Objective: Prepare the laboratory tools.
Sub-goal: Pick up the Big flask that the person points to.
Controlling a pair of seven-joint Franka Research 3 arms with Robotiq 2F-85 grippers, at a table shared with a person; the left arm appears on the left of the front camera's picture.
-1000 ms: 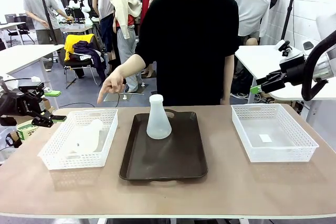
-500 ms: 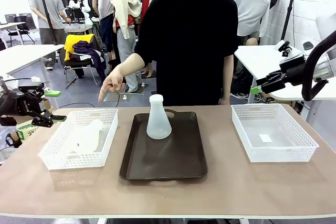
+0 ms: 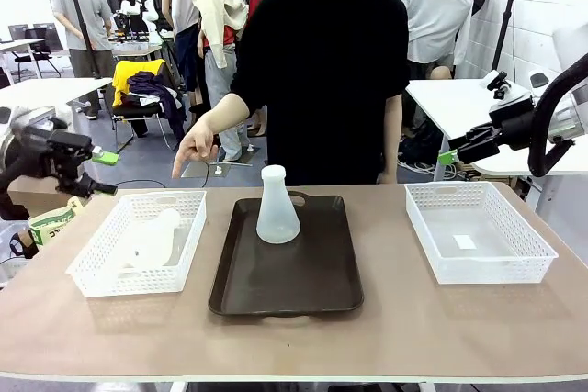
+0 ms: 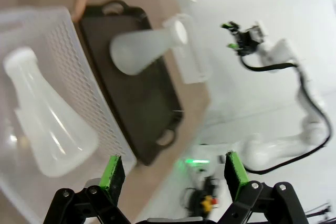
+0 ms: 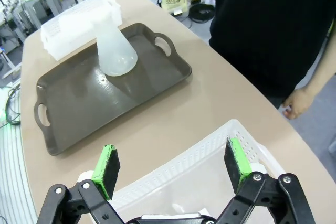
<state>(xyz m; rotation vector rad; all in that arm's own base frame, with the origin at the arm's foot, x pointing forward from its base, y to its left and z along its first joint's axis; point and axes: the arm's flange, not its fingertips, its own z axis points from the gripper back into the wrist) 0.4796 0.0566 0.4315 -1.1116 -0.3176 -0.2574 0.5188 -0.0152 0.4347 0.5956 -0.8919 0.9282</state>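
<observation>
One flask (image 3: 152, 240) dim inside lattice basket (image 3: 129, 282) (on its side); left gripper (image 4: 173, 172), right gripper (image 5: 171, 169) spread, empty.

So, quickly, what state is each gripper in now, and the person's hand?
Left gripper: open, empty.
Right gripper: open, empty.
Person's hand: holds nothing, points down toward the left basket.

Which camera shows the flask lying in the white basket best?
The left wrist view: the flask lies close and whole. The front view gives a pale shape inside the basket; the right wrist view catches just that basket's wall.
</observation>
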